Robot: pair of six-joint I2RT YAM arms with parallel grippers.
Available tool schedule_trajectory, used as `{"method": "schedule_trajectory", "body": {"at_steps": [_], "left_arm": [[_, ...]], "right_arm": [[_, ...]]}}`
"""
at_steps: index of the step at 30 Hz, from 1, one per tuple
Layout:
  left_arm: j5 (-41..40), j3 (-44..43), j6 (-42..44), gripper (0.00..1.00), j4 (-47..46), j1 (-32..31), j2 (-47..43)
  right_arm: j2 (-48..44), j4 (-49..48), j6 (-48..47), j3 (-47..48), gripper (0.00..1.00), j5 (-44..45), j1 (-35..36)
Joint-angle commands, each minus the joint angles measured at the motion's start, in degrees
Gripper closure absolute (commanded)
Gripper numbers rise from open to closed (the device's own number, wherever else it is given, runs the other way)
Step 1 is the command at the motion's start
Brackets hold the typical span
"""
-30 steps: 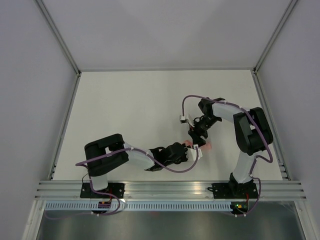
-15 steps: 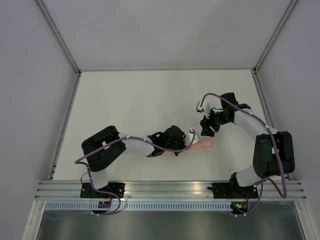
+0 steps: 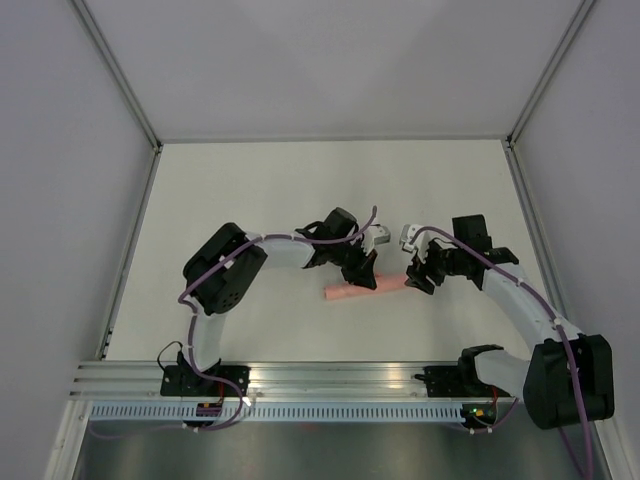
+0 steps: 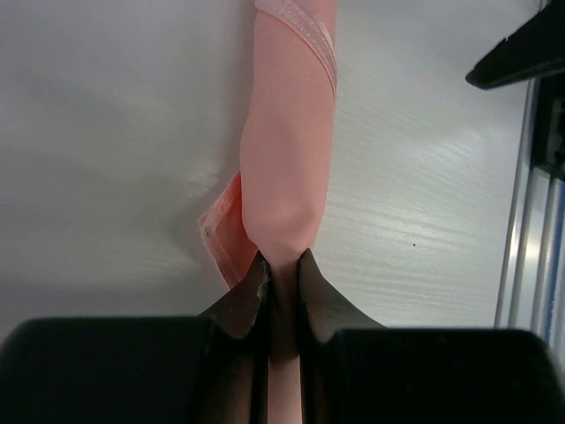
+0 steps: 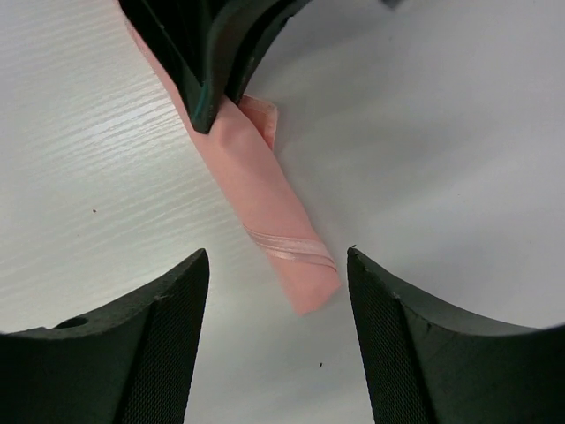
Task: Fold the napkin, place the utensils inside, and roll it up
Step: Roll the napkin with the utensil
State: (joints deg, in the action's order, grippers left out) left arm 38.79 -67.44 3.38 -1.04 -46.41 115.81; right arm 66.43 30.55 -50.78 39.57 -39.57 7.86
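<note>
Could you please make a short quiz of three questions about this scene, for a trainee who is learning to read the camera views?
1. Fill in the missing word: the jaws of the right gripper stand ___.
2. Which gripper pinches the napkin?
A. the left gripper
B. the right gripper
C. neither of them
3. True or false: the napkin is spread out as a flat square.

Key: 1. open; 2. A; 3. false, it is rolled into a slim tube.
</note>
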Motion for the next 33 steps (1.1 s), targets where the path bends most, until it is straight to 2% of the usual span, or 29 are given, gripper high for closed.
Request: {"method": "schedule_trajectory", "body": {"at_steps": [1,8,13,20,27,33], "left_arm": [[3.74,-0.23,-2.50,0.98,14.29,1.06,7.22],[7.44,-6.65,-2.85,0.98,20.63,2.82,12.50],[9.03,-9.28,-2.76,0.98,23.18,3.78,14.00],[9.20,-12.71,-4.08,0.98,27.57,4.31,16.64],[9.55,-13.07,-3.99,0.98,27.93,4.31,17.52],[11.05,-13.42,-3.64,0.98,28.28,4.49,17.43]], "right_arm": [[-3.50,-4.00,-1.95,-2.56,0.30,-0.25,2.42],[-6.31,-14.80,1.74,-9.07,0.31,11.61,16.02],[-6.67,-22.09,2.01,-13.90,0.31,18.56,23.06],[-3.60,-26.67,2.09,-16.63,0.35,24.01,28.79],[0.62,-29.93,2.53,-17.51,0.38,27.53,33.18],[5.63,-32.92,2.45,-17.34,0.48,30.17,35.38]]}}
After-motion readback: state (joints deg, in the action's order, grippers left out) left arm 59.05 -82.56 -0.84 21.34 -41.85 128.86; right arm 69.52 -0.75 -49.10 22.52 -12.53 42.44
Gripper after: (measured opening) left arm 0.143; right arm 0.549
